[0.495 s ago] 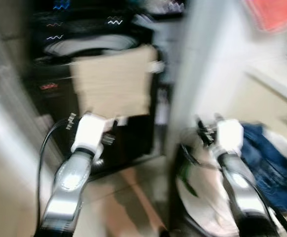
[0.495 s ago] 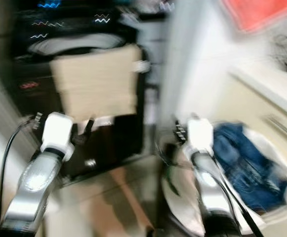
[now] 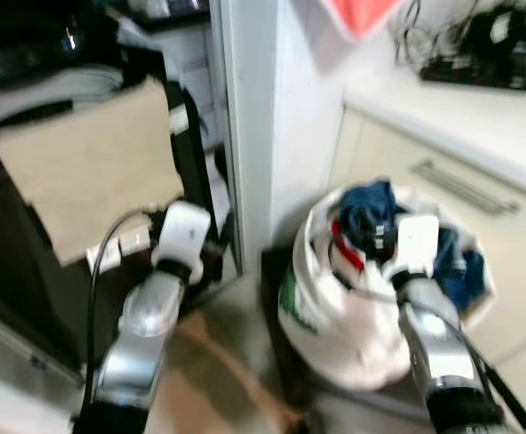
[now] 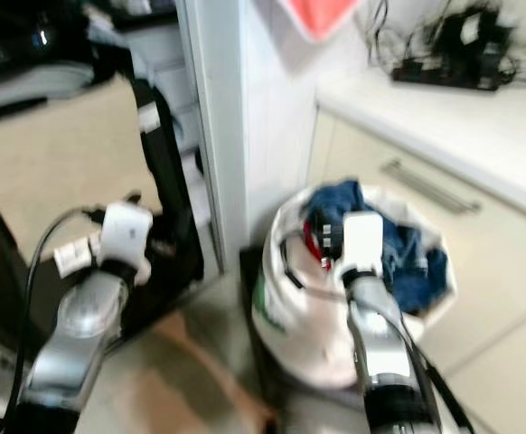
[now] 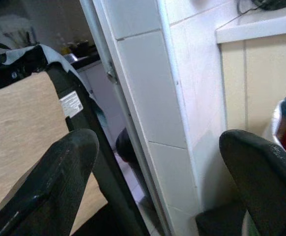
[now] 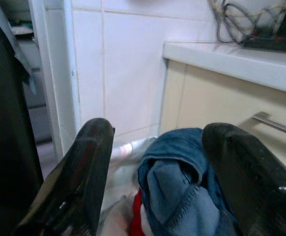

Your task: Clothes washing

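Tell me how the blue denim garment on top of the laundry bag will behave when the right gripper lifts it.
The blue denim garment lies crumpled in folds, so it will likely hang floppy and drape from the open right gripper. Denim looks thick, so probably heavyish for cloth. It is tangled with a red item in the white laundry bag, which may drag along.

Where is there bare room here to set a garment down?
Bare countertop lies in front of the tangled cables. Bare floor lies between the dark machine and the laundry bag. The bag is crowded: blue clothes heap under the open right claw.
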Tool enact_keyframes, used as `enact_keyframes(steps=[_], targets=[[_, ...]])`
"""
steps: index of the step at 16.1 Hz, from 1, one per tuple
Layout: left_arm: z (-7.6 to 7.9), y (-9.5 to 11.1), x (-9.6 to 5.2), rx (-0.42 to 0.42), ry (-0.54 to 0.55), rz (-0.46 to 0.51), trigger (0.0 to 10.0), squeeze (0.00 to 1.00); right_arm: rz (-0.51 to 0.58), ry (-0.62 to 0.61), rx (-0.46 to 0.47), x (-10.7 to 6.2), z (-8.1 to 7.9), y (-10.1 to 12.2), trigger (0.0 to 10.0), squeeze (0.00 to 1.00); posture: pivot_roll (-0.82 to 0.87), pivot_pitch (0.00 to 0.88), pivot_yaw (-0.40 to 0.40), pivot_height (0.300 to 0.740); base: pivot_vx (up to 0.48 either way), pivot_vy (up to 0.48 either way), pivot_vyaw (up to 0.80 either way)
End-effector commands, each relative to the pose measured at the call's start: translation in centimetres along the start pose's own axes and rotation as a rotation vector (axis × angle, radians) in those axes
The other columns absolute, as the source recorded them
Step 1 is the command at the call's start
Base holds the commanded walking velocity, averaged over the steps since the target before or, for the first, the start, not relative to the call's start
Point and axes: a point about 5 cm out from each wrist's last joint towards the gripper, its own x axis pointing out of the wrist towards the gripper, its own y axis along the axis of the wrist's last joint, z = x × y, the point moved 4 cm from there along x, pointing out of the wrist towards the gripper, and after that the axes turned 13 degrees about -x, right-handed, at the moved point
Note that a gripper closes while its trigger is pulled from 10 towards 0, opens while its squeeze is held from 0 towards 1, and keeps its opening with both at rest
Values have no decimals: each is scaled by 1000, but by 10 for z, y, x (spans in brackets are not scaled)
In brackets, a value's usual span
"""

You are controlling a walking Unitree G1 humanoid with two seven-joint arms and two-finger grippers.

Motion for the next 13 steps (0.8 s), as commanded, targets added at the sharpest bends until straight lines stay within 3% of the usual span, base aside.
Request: enact_keyframes(steps=[1, 4, 8, 13], targets=[[1, -2, 4, 14, -14, -11, 10000, 0, -4, -10, -5, -2, 2, -1, 10000, 0, -89, 0, 22, 740, 0, 0, -756], [-3, -3, 6, 21, -19, -16, 10000, 0, 5, -10, 1, 0, 4, 2, 10000, 0, -96, 0, 21, 740, 0, 0, -756], [7, 0, 8, 22, -43, 3, 10000, 0, 6, -14, -4, 3, 3, 3, 10000, 0, -100, 0, 21, 740, 0, 0, -745], [16, 14, 15, 29, -46, 49, 10000, 0, -60, -63, -24, 25, 11, 1, 10000, 0, -97, 0, 28, 740, 0, 0, 0]])
